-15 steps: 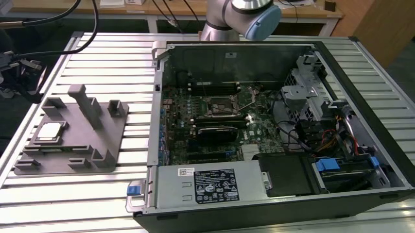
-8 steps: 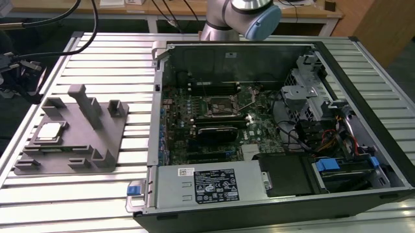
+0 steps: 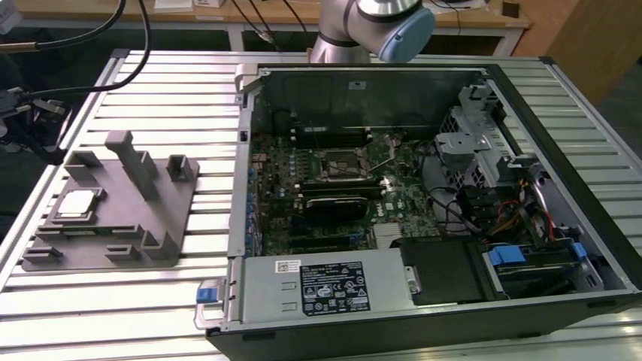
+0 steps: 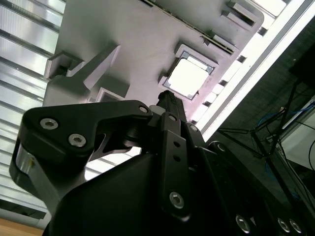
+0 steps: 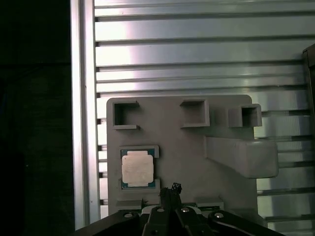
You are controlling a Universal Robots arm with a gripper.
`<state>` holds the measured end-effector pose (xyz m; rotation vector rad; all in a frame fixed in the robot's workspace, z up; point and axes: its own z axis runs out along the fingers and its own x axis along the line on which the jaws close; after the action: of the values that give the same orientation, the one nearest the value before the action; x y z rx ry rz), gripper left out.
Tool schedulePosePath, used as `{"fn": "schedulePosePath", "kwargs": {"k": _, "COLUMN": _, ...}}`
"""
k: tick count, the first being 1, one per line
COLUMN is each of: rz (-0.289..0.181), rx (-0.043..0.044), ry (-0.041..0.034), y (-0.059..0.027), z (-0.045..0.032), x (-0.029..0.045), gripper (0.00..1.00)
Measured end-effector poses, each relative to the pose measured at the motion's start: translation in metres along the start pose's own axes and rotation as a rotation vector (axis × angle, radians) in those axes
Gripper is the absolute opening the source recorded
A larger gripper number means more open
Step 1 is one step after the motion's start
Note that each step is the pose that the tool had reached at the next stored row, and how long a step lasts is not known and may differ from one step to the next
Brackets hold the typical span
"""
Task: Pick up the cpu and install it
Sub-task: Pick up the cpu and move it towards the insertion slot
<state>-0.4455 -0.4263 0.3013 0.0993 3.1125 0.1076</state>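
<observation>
Gripper (image 5: 172, 189) hangs above the grey fixture tray (image 5: 187, 113), jaws drawn together on nothing. The cpu (image 5: 137, 168), a square chip with a pale silver top and a thin dark rim, lies flat in a framed recess near the tray's edge. A tall sloped post (image 5: 241, 155) and small box-shaped blocks (image 5: 194, 113) stand elsewhere on the tray, apart from the chip. An open computer case (image 3: 401, 188) lies beside the tray.
</observation>
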Motion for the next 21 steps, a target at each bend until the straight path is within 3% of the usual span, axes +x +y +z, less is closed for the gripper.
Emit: {"fn": "schedulePosePath", "kwargs": {"k": 21, "rz": 0.0, "rx": -0.0001, "ry": -0.0002, "y": -0.0041, "z": 0.0268, "x": 0.0141, "gripper": 0.11}}
